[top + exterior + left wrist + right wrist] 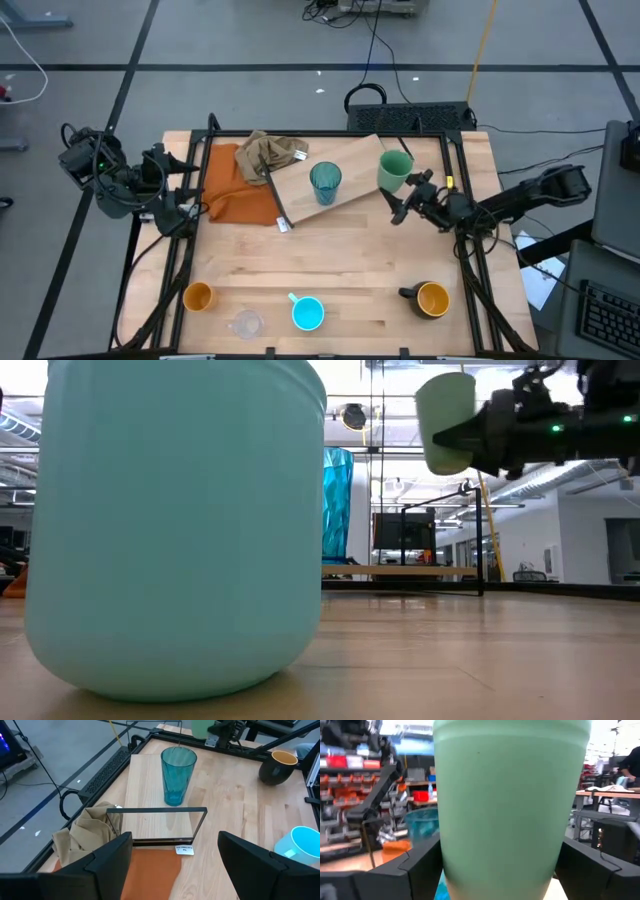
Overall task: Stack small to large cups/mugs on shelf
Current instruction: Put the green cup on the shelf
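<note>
Pale-green plastic cup (394, 170): pinched between right fingers (404, 189), raised over far end of light wooden shelf board (345, 196); empty as far as visible. Risk: knocking tall teal translucent tumbler (325, 183), upright and empty on shelf just beside; slipping from grip. Left fingers (175, 852): spread, idle near orange cloth (237, 189). Wooden worktop (340, 270), near edge: orange cup (198, 296), clear glass (245, 324), light-blue handled mug (307, 313), black mug with yellow-orange inside (430, 298), all seemingly empty.
</note>
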